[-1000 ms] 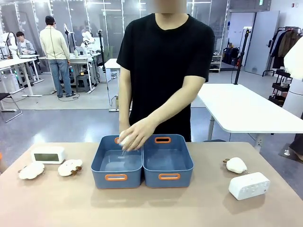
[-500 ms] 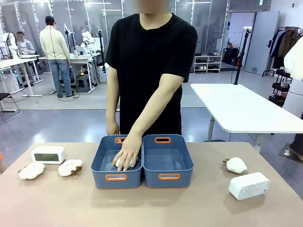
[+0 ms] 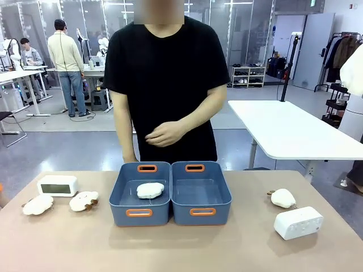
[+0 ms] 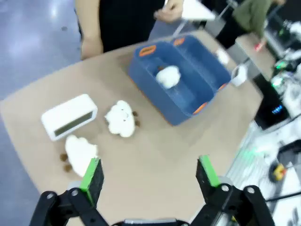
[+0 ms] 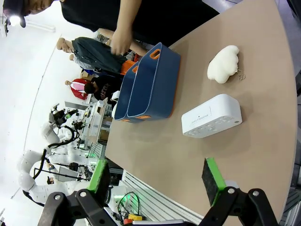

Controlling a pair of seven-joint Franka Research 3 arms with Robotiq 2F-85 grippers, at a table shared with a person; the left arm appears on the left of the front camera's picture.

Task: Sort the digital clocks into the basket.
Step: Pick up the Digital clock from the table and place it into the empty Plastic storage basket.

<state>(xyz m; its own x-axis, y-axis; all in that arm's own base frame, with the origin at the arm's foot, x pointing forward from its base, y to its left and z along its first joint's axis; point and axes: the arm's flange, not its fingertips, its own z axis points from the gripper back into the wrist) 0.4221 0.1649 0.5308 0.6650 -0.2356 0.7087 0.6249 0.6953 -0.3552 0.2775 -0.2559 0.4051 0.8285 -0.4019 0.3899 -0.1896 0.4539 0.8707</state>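
Observation:
One digital clock (image 3: 57,185) (image 4: 69,117) stands at the table's left, its grey-green face showing. The other clock (image 3: 298,222) (image 5: 211,115) lies at the right front, back side up. Two blue-grey baskets with orange handle slots sit side by side at the centre: the left basket (image 3: 120,192) (image 4: 155,92) holds a cream plush toy (image 3: 150,190) (image 4: 168,76), the right basket (image 3: 222,190) holds nothing. My left gripper (image 4: 148,172) hangs open high above the table's left part. My right gripper (image 5: 157,181) hangs open above the table's right edge, near the clock there.
Two plush toys (image 3: 37,204) (image 3: 84,200) lie just in front of the left clock, and another plush toy (image 3: 282,197) (image 5: 223,63) lies behind the right clock. The person stands behind the baskets with a hand (image 3: 164,134) held at the waist.
The person lowered a plush toy into the left basket, let it go, and drew the hand back up to the waist. The clocks have not moved.

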